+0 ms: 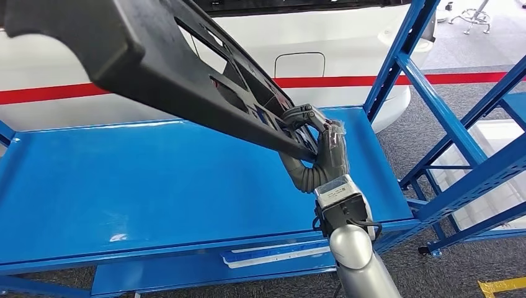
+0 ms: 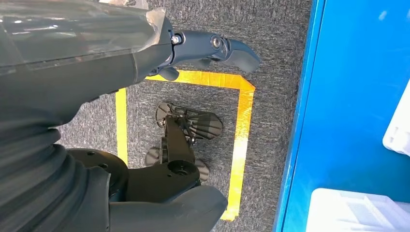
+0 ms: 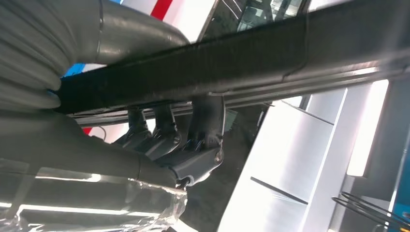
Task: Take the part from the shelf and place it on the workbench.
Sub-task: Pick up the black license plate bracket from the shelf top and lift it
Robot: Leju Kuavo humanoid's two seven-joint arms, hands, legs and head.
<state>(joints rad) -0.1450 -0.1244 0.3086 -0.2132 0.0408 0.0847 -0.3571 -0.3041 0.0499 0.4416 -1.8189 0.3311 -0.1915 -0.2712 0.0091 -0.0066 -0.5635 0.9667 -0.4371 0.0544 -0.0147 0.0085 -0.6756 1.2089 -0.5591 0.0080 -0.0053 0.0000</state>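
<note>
Long black ribbed plastic part (image 1: 155,62): in the head view our right hand (image 1: 316,146) grasps it above the blue metal shelf (image 1: 124,186). Left wrist view: left hand (image 2: 212,48) uncurled, holding nothing. Right wrist view: fingers (image 3: 208,121) wrap the part. Transport step; the part stays raised.

I can't read any text, label, brand or number in my views. The black part (image 1: 186,74), the blue shelf (image 1: 155,186) and the white car body (image 1: 347,49) with its red stripe (image 1: 434,79) carry no lettering I can make out. The yellow tape (image 2: 239,135) on the floor is plain marking, not writing.
</note>
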